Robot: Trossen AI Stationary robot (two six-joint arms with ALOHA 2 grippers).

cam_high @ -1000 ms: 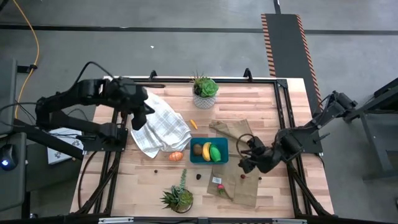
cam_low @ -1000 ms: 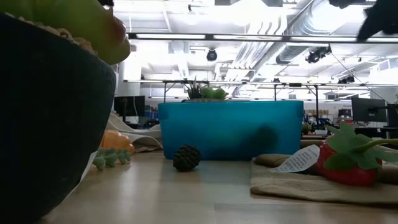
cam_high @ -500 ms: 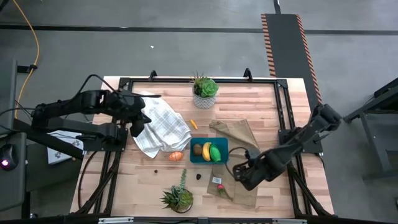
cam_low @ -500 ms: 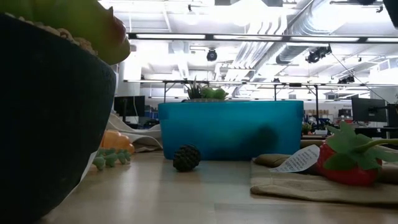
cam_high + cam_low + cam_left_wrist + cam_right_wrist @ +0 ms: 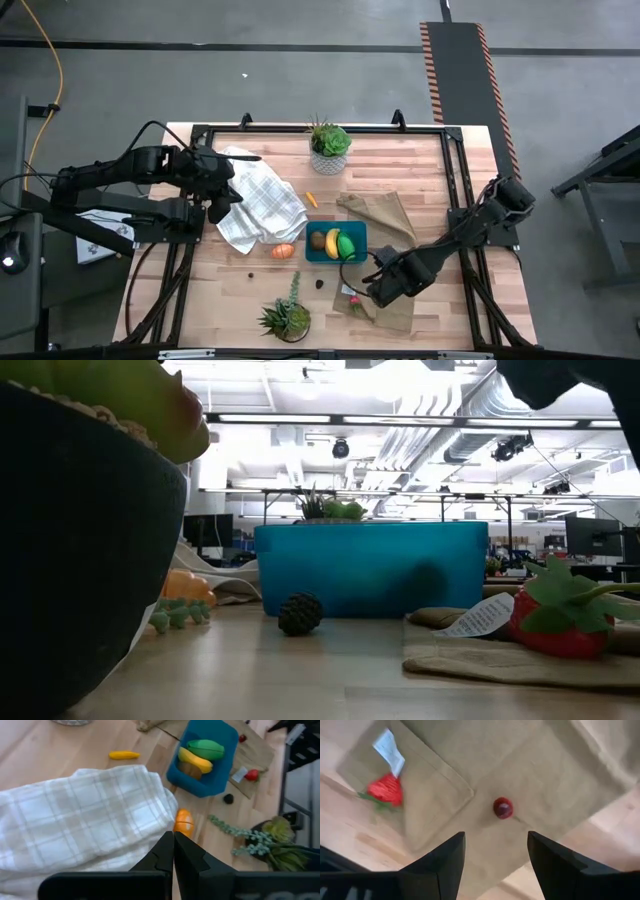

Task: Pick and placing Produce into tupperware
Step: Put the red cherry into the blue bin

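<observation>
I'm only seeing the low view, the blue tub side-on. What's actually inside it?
Observer: The tupperware holds a banana, a bright green piece and a brown round piece.
Operator: Where's the right gripper?
Observer: The right gripper is open, pointing down at a small red cherry on the tan cloth.
Operator: And the left?
Observer: The left gripper is shut, above the checked towel.

Open lab hall: ceiling ducts (image 5: 470,420)
</observation>
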